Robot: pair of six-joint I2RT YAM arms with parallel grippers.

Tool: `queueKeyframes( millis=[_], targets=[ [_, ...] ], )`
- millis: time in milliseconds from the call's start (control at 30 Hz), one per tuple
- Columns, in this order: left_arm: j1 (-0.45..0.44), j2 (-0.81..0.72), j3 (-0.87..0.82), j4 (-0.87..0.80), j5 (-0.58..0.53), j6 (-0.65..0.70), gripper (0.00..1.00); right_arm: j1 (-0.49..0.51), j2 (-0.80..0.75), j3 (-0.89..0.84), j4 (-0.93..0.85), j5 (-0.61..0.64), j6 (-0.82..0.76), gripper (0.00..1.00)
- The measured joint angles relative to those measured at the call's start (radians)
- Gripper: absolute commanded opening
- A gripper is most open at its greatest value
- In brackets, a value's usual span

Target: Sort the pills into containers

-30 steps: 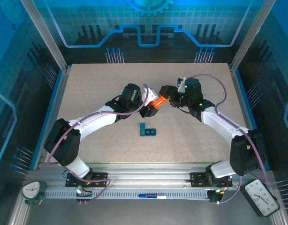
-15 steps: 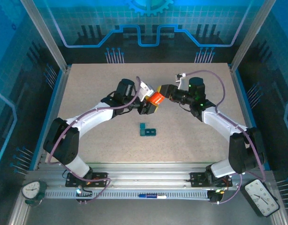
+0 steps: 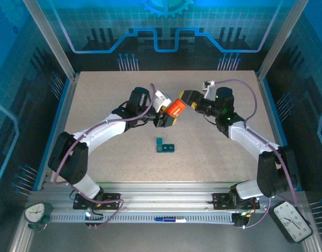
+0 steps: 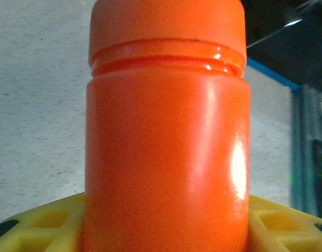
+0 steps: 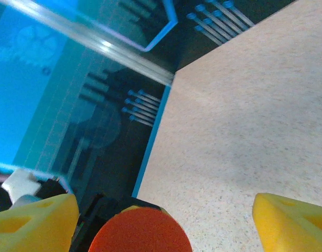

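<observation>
**Top external view.** The left gripper [image 3: 170, 114] is clamped on the orange bottle [image 3: 176, 108], holding it above the middle of the table [image 3: 108, 89]. The bottle is tilted. The right gripper [image 3: 186, 98] sits just beside the bottle's upper end, and from this angle it cannot be determined whether they touch. The containers [image 3: 164, 147], a dark-teal strip of joined square cells, lie flat on the table. They are on the near side of the bottle, toward the arm bases, and apart from both grippers.

**Left wrist view.** The orange bottle [image 4: 166, 157] stands between the 2 yellow fingers [image 4: 40, 226] of the left gripper [image 4: 166, 226]. The fingers press against its lower body on either side. The cap [image 4: 166, 23] is seated on the bottle neck. The speckled table [image 4: 40, 105] lies behind it.

**Right wrist view.** The right gripper [image 5: 161, 220] is spread wide. Its 2 yellow fingers [image 5: 35, 220] are set far apart at the lower corners of the view. The round orange cap [image 5: 140, 233] lies between them, with a clear gap on each side, so nothing is gripped. The table [image 5: 245, 131] and the enclosure wall lie beyond.
</observation>
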Motion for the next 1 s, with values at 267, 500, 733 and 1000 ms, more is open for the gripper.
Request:
queueKeyframes(
  millis=[267, 500, 733, 1000],
  targets=[
    [-0.055, 0.0, -0.001, -0.004, -0.185, 0.101, 0.0, 0.036, -0.046, 0.005, -0.189, 0.142, 0.038, 0.89],
    [-0.064, 0.003, -0.002, -0.024, -0.238, 0.127, 0.0, 0.066, -0.021, 0.021, -0.223, 0.18, 0.05, 0.87],
    [-0.069, 0.007, -0.002, -0.029, -0.249, 0.131, 0.0, 0.077, -0.009, 0.032, -0.222, 0.192, 0.058, 0.85],
    [-0.088, 0.011, -0.002, -0.027, -0.25, 0.134, 0.0, 0.106, -0.004, 0.04, -0.221, 0.177, 0.063, 0.71]
  ],
)
